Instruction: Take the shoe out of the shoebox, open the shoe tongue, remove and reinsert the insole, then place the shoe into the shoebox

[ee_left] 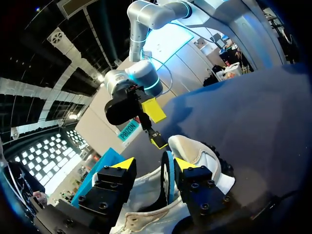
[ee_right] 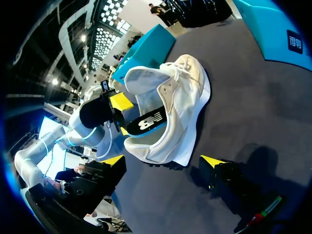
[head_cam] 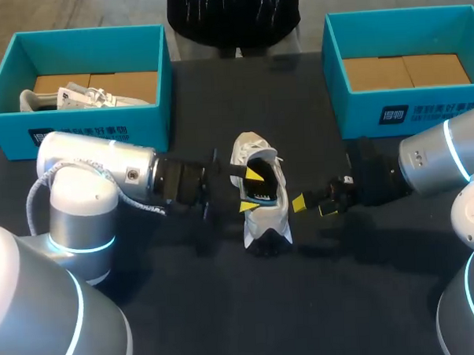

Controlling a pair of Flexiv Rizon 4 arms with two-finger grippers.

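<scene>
The white shoe (head_cam: pixel 251 151) is lying in the middle of the dark table (head_cam: pixel 227 319), outside both boxes; its black insole (head_cam: pixel 261 197) is showing inside it. The left gripper (head_cam: pixel 252 189) is coming in from the left and sitting over the shoe's opening; its fingers are half open with the insole's edge between them, squeezing nothing. The right gripper (head_cam: pixel 312 206) is hanging just right of the shoe, not touching it; its fingers are spread wide, holding nothing. Far left, a blue box (head_cam: pixel 93 121) is holding another white shoe (head_cam: pixel 68 97); far right, a second blue box (head_cam: pixel 407 107) is standing well apart.
</scene>
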